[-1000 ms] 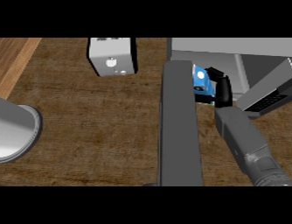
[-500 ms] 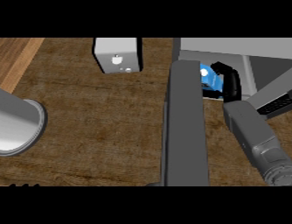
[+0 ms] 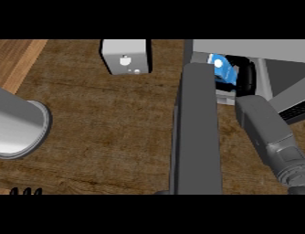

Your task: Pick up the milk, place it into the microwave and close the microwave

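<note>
The blue milk carton (image 3: pixel 220 73) is just inside the open mouth of the grey microwave (image 3: pixel 270 48) at the top right. My right hand (image 3: pixel 247 75) is curled round the carton's right side, with its grey forearm (image 3: pixel 270 132) running down to the lower right. The microwave's dark door (image 3: pixel 196 137) stands open, a long slab running down the middle of the view, just left of the carton. Only the fingertips of my left hand (image 3: pixel 24 191) show, pointing up at the bottom left edge.
A small light grey box (image 3: pixel 125 57) stands at the back, left of the door. A wide grey cylinder (image 3: pixel 7 125) juts in from the left. The counter (image 3: pixel 108 132) is dark wood, with a paler strip (image 3: pixel 7 57) at the far left.
My right hand has carried the milk up and further into the microwave's opening. The grey cylinder at the left has shifted slightly up and to the right in view. Left fingertips have come into view at the bottom edge.
</note>
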Tool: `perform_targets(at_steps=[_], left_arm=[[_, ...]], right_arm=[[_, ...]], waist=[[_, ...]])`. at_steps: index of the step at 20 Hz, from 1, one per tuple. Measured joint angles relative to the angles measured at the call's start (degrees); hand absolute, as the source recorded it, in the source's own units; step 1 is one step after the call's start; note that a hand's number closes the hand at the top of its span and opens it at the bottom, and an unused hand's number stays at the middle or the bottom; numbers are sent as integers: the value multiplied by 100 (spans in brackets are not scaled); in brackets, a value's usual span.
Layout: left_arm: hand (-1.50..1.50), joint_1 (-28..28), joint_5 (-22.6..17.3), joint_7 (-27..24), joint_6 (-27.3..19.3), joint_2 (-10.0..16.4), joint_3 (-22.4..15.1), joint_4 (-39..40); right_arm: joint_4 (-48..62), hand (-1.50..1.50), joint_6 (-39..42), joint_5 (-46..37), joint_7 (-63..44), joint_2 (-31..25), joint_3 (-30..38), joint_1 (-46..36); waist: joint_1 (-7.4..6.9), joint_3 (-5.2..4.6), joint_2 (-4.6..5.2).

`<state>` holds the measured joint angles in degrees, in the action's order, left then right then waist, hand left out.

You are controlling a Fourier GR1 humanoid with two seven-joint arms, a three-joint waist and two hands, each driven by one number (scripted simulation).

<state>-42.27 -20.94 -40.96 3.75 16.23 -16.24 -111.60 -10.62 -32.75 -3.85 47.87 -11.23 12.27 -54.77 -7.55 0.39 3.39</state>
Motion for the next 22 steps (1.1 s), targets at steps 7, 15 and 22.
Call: perform_targets(at_steps=[7, 15, 22], left_arm=[[-150, 173, -8, 82, 49, 25, 9, 151], [-150, 342, -51, 124, 84, 38, 71, 236], [-150, 448, 48, 136, 99, 98, 76, 252]], right_arm=[[49, 150, -856, -120, -11, -70, 61, -185], [262, -150, -1517, -246, -205, -219, 118, -141], [897, -150, -2761, -874, -1637, -520, -388, 244]], waist=[[-87, -8, 49], [-134, -24, 105], [-317, -60, 195]])
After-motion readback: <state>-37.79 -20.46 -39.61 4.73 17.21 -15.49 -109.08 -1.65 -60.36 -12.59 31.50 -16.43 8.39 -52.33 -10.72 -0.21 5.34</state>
